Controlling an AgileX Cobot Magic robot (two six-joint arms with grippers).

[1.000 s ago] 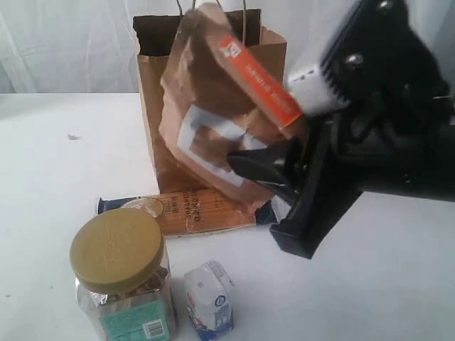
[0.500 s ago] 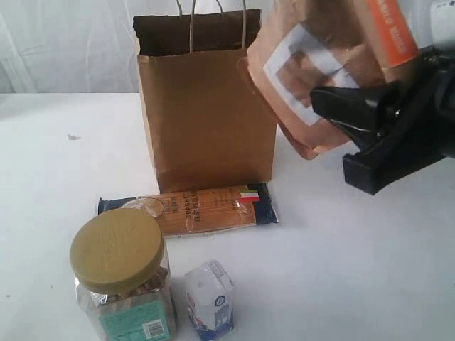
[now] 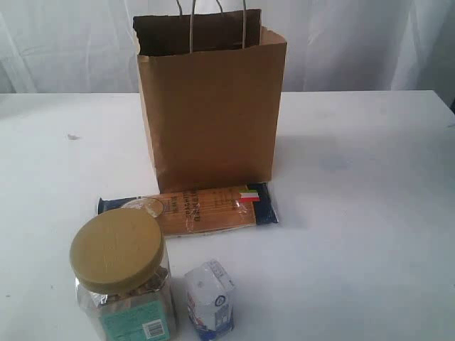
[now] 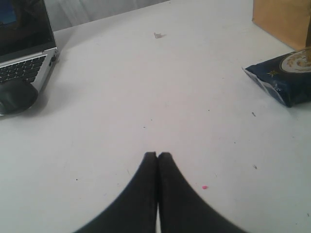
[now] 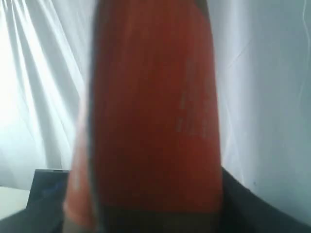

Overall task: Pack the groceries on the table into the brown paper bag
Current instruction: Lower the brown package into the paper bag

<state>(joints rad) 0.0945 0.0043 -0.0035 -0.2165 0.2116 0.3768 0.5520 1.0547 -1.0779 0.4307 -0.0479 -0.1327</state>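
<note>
The brown paper bag (image 3: 210,106) stands upright and open-topped at the back of the table (image 3: 370,213). In front of it lies the flat spaghetti packet (image 3: 192,211), nearer still the jar (image 3: 121,273) with its olive-yellow lid and the small white-blue carton (image 3: 210,298). Neither arm shows in the exterior view. My right gripper (image 5: 150,221) is shut on the orange-labelled pouch (image 5: 153,107), which fills its blurred wrist view against white curtains. My left gripper (image 4: 158,155) hovers shut and empty over bare tabletop, well away from the packet's blue end (image 4: 284,77). Can and yellow bottle are out of view.
A laptop (image 4: 22,43) and a dark mouse (image 4: 17,94) sit at one table edge in the left wrist view. White curtains (image 3: 355,42) hang behind the table. A corner of the bag (image 4: 284,19) shows beyond the packet.
The right arm, holding the pouch, swung from in front of the bag up and to the right, and has left the exterior view. Nothing on the table has moved.
</note>
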